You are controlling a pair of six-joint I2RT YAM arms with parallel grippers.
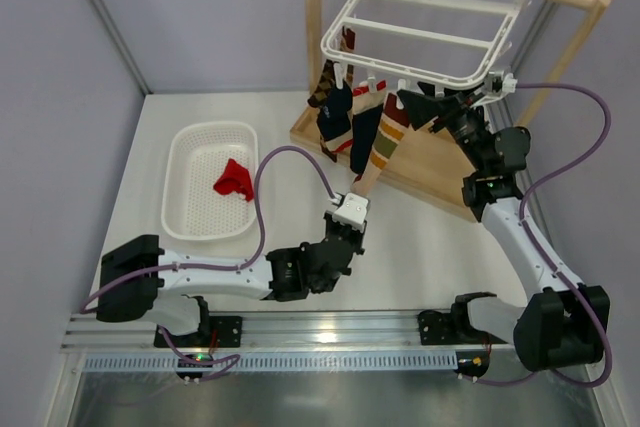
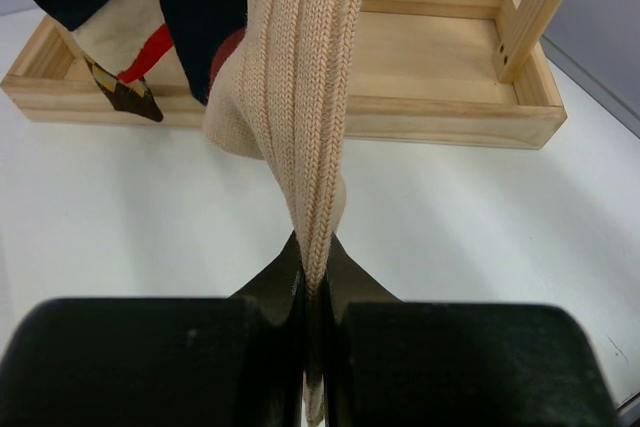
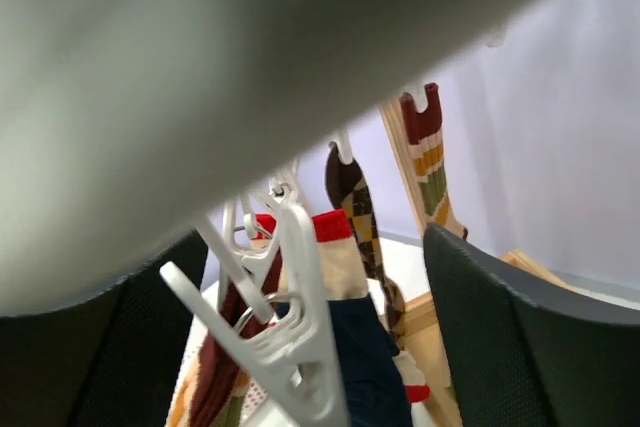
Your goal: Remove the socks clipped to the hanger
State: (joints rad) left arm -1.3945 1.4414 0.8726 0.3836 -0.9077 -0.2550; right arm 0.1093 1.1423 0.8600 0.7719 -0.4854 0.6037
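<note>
Top view: cream sock hanging under hanger, upper right; red sock in basket (left of centre).
Left wrist: left jaws clamped on cream sock, bottom centre; judged pulling step.
Right wrist: right jaws apart flanking clip; next, likely pinch clip, tug downward.

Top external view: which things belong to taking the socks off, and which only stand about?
Of the job: hanger; socks clipped to it; cream sock, pinched by the left gripper; right gripper, open at a clip; red sock, already off.
Standing about: wooden stand; white basket under the red sock.
</note>
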